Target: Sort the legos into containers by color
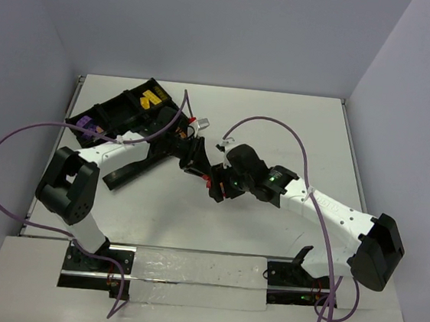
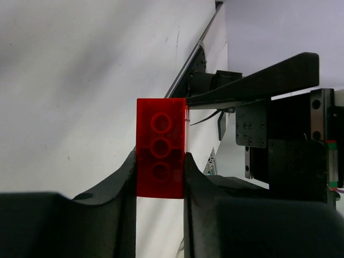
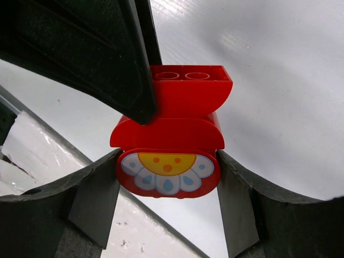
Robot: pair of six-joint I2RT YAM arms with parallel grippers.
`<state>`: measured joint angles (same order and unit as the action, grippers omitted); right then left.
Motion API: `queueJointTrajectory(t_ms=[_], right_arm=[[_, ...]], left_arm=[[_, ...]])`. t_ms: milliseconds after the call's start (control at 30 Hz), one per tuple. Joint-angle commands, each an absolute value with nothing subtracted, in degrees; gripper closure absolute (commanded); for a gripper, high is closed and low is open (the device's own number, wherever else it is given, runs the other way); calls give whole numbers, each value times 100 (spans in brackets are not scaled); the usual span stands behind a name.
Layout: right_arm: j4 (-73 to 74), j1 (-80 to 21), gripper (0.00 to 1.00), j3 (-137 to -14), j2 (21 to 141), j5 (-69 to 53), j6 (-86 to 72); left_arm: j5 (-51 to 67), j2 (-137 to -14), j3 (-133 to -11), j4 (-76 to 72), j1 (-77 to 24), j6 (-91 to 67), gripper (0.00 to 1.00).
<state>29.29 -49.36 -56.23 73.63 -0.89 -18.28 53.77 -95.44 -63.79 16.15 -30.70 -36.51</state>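
My left gripper (image 2: 160,161) is shut on a red brick (image 2: 161,148), seen end-on between its jaws. My right gripper (image 3: 167,174) is shut on a red-and-white flower brick (image 3: 167,171), which is joined to a second red piece (image 3: 191,88). A black finger (image 3: 107,54) of the left gripper presses on that upper piece. In the top view both grippers meet above the table's middle, left gripper (image 1: 197,159), right gripper (image 1: 216,186), with a bit of red (image 1: 208,181) between them. The black divided tray (image 1: 112,112) lies at the back left, holding yellow bricks (image 1: 154,99) and a purple one (image 1: 88,125).
The left arm's forearm crosses over the near part of the tray. Purple cables loop over both arms. The right gripper's finger (image 2: 258,75) and its body fill the right side of the left wrist view. A white strip (image 1: 195,274) lies along the near edge.
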Motion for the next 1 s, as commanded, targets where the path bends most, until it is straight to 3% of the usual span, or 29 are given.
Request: queueJointTrajectory(t_ms=[0, 33, 100, 167, 267, 533, 767, 967], right_arm=[[2801, -4989, 66, -5839, 7313, -18, -1793], [2804, -4986, 65, -5836, 7318, 69, -1807], [2795, -4983, 54, -5818, 7313, 189, -1869], [2837, -4992, 27, -5844, 7296, 304, -1923], [2936, -4988, 8, -5875, 7259, 532, -1997], [3037, -4788, 5, -5832, 6674, 535, -2130], [1847, -3476, 5, -4974, 5823, -1429, -3146], [385, -2969, 5, -4297, 5902, -2506, -4496]], left_arm=[[5379, -9530, -6603, 1450, -3103, -3627, 92], [5333, -9577, -6650, 1560, -3103, -3586, 99], [5259, -9630, -6709, 1684, -3100, -3542, 100], [5163, -9607, -6715, 1713, -3094, -3550, 100], [4731, -9585, -6808, 1900, -3073, -3551, 100], [3928, -9473, -6767, 2220, -2688, -3798, 100], [4017, -8806, -6486, 1660, -2157, -4404, 100], [4813, -8295, -6164, 801, -1699, -4950, 100]])
